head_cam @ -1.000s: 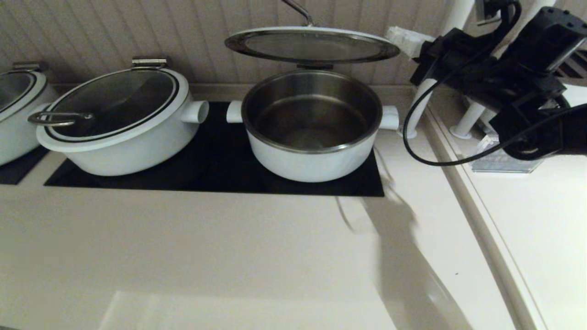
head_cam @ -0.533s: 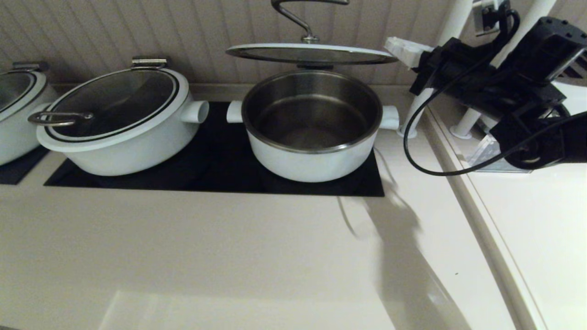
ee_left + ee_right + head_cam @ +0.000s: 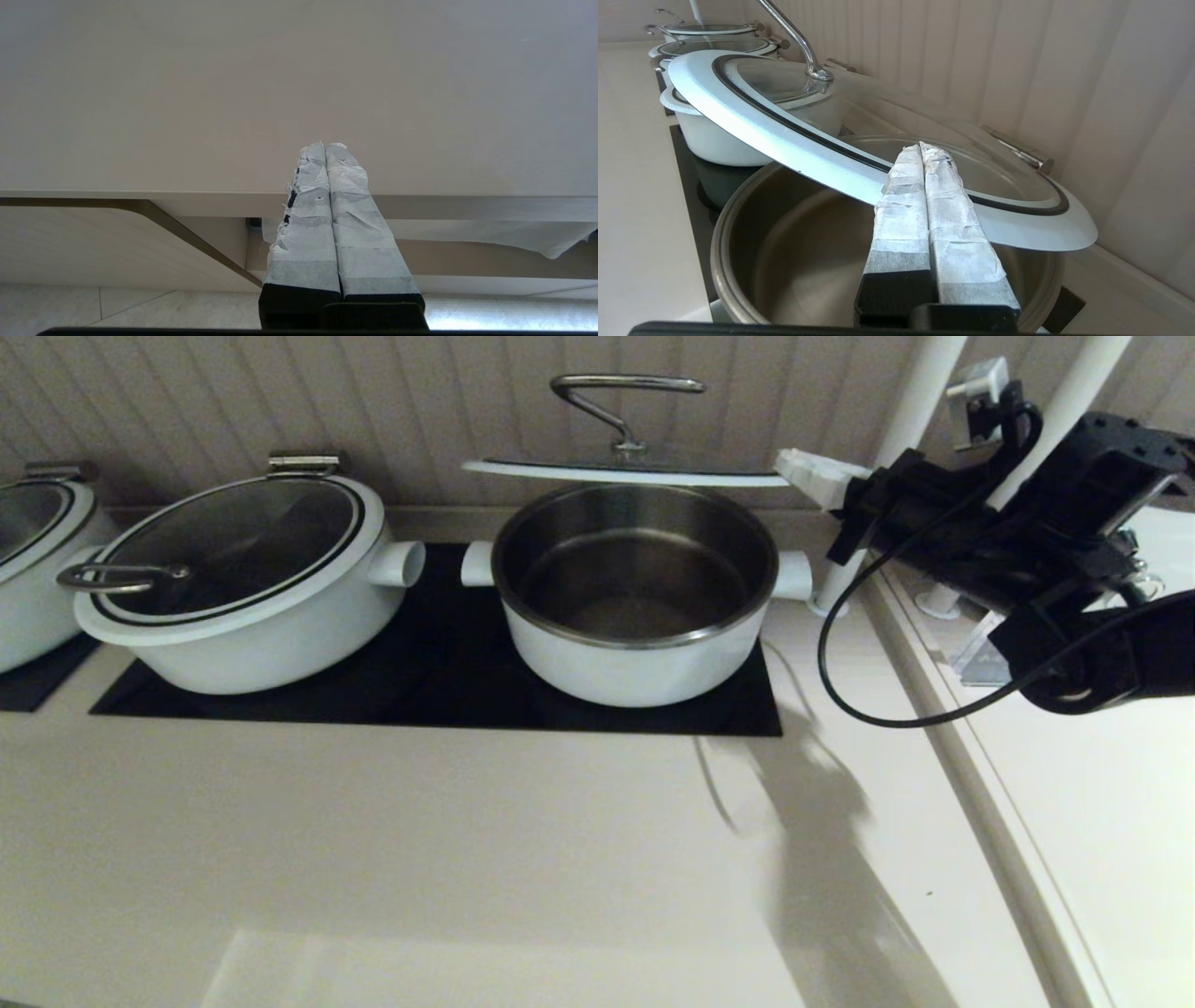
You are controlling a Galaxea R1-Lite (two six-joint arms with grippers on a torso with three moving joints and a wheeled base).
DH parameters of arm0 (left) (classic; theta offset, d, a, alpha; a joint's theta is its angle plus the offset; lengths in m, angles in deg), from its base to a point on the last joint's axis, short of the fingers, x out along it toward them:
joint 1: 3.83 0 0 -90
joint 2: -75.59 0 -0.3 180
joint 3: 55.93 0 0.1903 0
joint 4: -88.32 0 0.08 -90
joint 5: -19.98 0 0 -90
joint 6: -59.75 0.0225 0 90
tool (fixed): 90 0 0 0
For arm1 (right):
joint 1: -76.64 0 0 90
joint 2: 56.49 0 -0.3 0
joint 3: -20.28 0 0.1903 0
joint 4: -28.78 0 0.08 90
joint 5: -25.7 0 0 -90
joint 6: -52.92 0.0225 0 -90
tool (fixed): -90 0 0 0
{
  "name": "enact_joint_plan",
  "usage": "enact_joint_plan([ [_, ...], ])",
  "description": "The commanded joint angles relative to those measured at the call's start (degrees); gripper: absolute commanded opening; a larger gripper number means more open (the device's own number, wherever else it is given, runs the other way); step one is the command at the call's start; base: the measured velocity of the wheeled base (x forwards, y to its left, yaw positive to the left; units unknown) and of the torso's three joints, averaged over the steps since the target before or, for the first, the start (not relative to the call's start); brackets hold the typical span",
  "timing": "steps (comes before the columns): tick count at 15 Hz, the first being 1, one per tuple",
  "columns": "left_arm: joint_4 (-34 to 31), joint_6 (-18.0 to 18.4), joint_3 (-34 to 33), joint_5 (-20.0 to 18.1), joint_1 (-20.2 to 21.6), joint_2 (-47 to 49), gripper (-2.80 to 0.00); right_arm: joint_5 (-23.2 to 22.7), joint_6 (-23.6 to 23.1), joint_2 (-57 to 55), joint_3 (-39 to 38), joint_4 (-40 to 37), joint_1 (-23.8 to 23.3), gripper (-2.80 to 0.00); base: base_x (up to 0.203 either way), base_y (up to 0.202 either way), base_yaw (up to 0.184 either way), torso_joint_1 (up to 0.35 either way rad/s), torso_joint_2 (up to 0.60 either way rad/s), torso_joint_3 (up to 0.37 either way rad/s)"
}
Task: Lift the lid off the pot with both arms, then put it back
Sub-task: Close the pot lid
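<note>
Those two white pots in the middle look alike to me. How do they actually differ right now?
The pot stands open, its steel inside showing, with the lid raised above it; the wider pot beside it is closed under its own glass lid. The pot looks narrower and deeper, the wider pot shallower. The lid's handle rises from its centre; the wider pot's handle overhangs the rim. Both are white and sit on the same black mat.

White-rimmed glass lid (image 3: 627, 471) tilted up above the open white pot (image 3: 636, 607)
</note>
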Motion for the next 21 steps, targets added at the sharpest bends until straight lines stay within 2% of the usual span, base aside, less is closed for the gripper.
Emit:
enact_joint_plan([
  [1,0.0,0.0,0.1,0.0,0.0,0.0,-2.80,-0.2,0.0,-0.5,-0.4,0.3,0.3,-2.80,0.000,0.000,0.000,0.000,0.00,0.000],
  [6,0.0,0.0,0.0,0.0,0.0,0.0,-2.80,-0.2,-0.3,-1.6,-1.4,1.6,1.7,-2.80,0.000,0.000,0.000,0.000,0.00,0.000],
  [17,0.0,0.0,0.1,0.0,0.0,0.0,-2.80,-0.2,-0.5,-3.2,-15.5,11.6,3.1,-2.80,0.000,0.000,0.000,0.000,0.00,0.000],
  [21,0.0,0.0,0.1,0.0,0.0,0.0,-2.80,0.0,-0.5,-6.7,-16.5,16.2,3.1,-2.80,0.000,0.000,0.000,0.000,0.00,0.000],
])
